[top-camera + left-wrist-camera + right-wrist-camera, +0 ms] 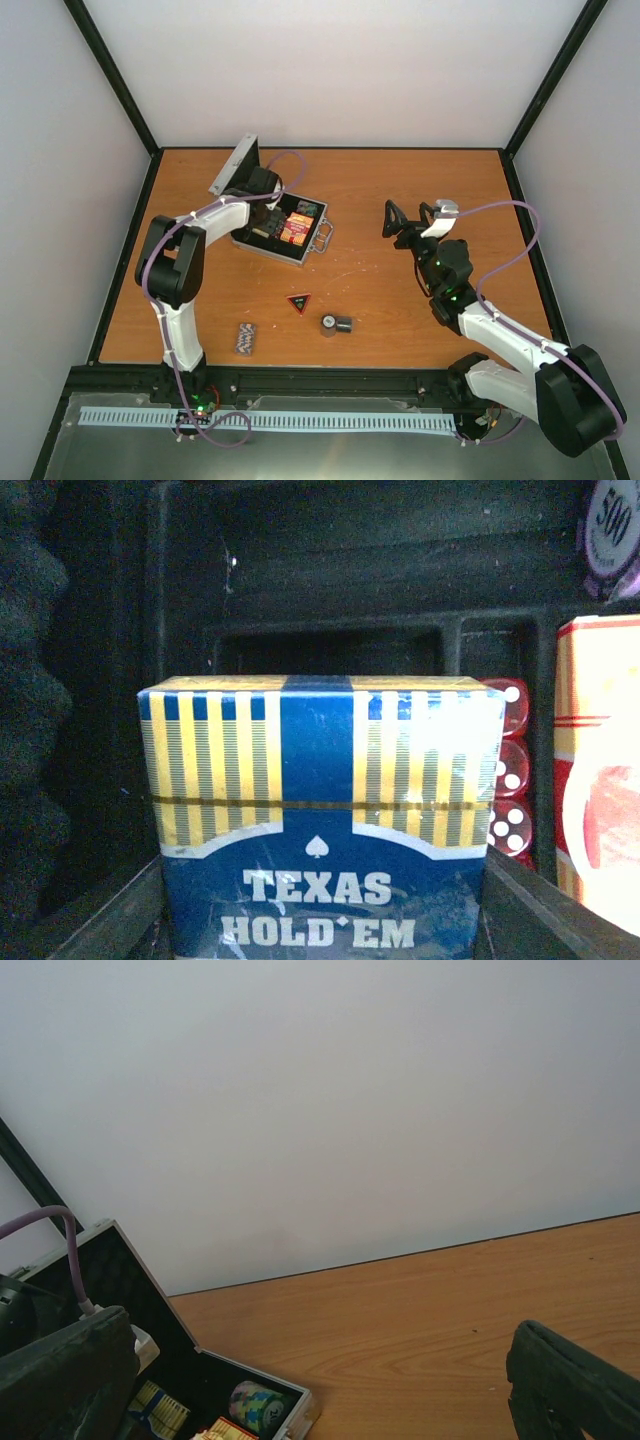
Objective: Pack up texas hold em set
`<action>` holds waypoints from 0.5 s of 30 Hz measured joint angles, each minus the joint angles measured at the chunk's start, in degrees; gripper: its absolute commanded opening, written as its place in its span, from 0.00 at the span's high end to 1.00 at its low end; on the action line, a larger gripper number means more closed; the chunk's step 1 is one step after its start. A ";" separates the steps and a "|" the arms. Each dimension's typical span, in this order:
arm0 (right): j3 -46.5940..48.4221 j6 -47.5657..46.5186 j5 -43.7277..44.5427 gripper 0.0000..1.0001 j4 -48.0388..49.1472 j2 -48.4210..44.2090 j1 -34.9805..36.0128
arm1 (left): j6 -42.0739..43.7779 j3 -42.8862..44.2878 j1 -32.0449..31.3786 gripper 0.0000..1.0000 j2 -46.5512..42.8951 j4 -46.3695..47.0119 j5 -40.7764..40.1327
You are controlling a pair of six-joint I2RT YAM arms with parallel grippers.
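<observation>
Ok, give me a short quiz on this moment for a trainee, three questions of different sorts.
1. True or false: the triangle is already in the case.
2. In the left wrist view, what stands just right of the blue card box? A) red dice B) a black button C) a metal handle
3. Which gripper hangs open and empty above the table?
Key: 1 false, it lies on the table. 2 A. 3 the right gripper.
</observation>
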 measured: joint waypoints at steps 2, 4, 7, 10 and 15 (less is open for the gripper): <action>0.00 0.07 -0.02 0.00 -0.02 0.17 0.00 | -0.26 -0.17 0.00 0.33 -0.11 -0.44 -0.02; 0.00 0.09 -0.11 0.00 -0.11 0.44 0.00 | -0.48 -0.39 0.00 0.33 -0.26 -0.81 -0.02; 0.00 0.09 -0.22 0.00 -0.48 0.66 0.00 | -0.87 -0.72 0.00 0.33 -0.44 -1.07 0.00; 0.02 0.09 -0.24 0.00 -0.59 0.72 0.00 | -1.27 -1.05 0.00 0.33 -0.66 -1.44 0.09; 0.15 0.11 -0.42 0.00 -0.92 0.83 0.00 | -1.73 -1.73 0.00 0.33 -1.38 -2.58 0.52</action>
